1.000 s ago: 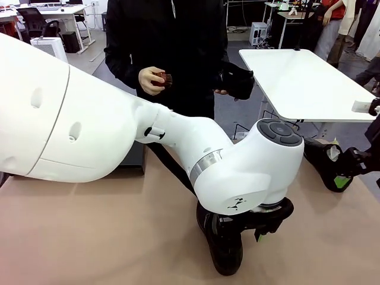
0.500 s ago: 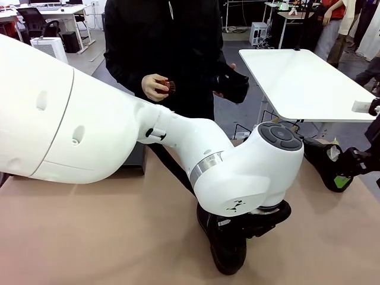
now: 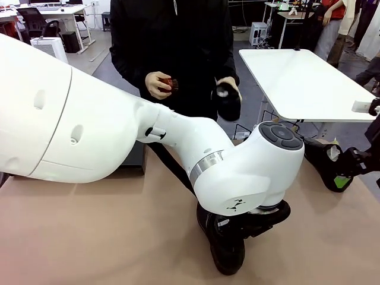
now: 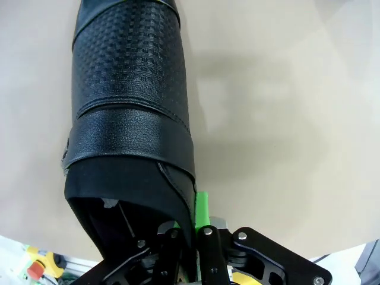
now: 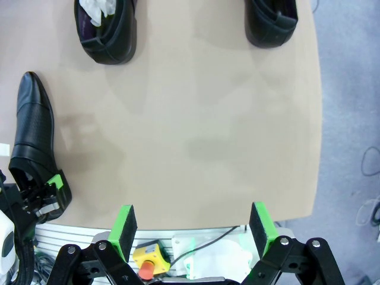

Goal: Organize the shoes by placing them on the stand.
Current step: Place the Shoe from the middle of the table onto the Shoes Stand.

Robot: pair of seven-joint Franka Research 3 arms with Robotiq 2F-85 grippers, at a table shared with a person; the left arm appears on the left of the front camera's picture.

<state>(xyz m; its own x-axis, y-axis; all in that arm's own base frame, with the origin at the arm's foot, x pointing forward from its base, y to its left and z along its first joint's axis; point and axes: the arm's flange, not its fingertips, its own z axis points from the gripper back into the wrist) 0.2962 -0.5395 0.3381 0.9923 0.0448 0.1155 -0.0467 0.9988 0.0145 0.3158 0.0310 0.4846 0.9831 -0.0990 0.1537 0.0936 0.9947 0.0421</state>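
My left gripper [image 3: 237, 233] is shut on the heel rim of a black shoe [image 3: 228, 256], low over the tan table near the front edge. In the left wrist view the same shoe [image 4: 127, 107] points away from the left gripper [image 4: 193, 217]. My right gripper [image 5: 193, 228] hangs open high above the table's right side and shows in the front view as the right gripper [image 3: 349, 169]. Two more shoes [image 5: 107, 29] [image 5: 270, 21] lie on the table, one of them a shoe [image 3: 320, 161] at the right. The person holds a fourth shoe [image 3: 228, 98]. The stand is mostly hidden; a dark block [image 3: 134, 159] behind my left arm may be part of it.
The person stands at the table's far side with a small reddish-brown brush [image 3: 168, 83] in the other hand. My left arm [image 3: 119, 136] blocks much of the front view. The table's right edge [image 5: 316, 119] drops to grey floor. A white table [image 3: 303, 83] stands beyond.
The person has turned the held shoe opening-forward and lowered it a little. My left wrist has shifted slightly with its shoe. The right gripper has not moved.
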